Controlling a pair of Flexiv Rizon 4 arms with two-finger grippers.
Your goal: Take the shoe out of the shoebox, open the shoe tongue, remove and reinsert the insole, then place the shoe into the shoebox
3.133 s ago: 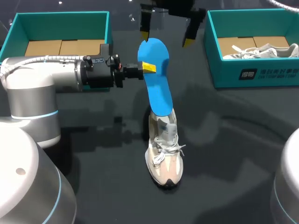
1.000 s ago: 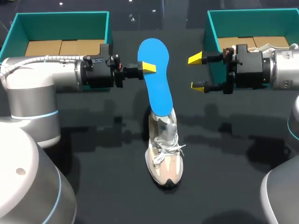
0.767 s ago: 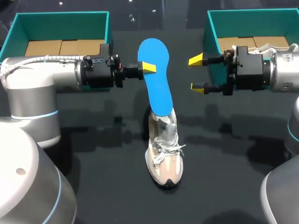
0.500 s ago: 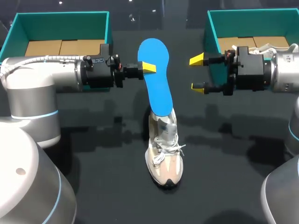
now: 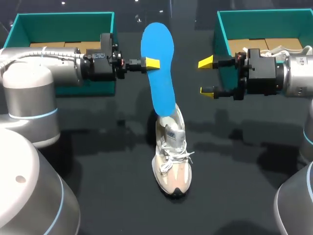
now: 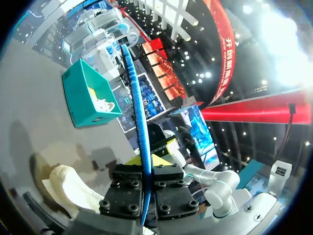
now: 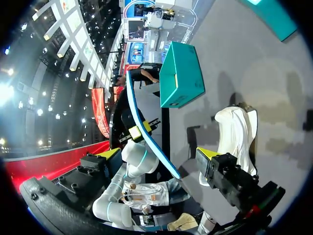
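Because the left gripper is pinched tight on one long edge of the bright blue foam insole, the insole stands almost upright above the dark table. It leans a little, and its lower tip hangs in the air above the collar of the beige lace-up sneaker. An edge grip high on the insole leaves that tip free to enter the shoe's opening, which suits feeding it back in; whether that is under way I cannot tell. The sneaker stands on its sole between the two boxes, toe towards the robot, with nothing holding it, so any drag from the insole could probably tip or lift it. The right gripper hangs beside the insole's middle, clear of it, its yellow-tipped fingers spread wide and empty. That looks like a waiting pose from which it could steady the shoe or take the insole's other edge. The left teal cardboard shoebox shows only a bare brown floor, likely the sneaker's destination, while the right teal shoebox holds a white sneaker
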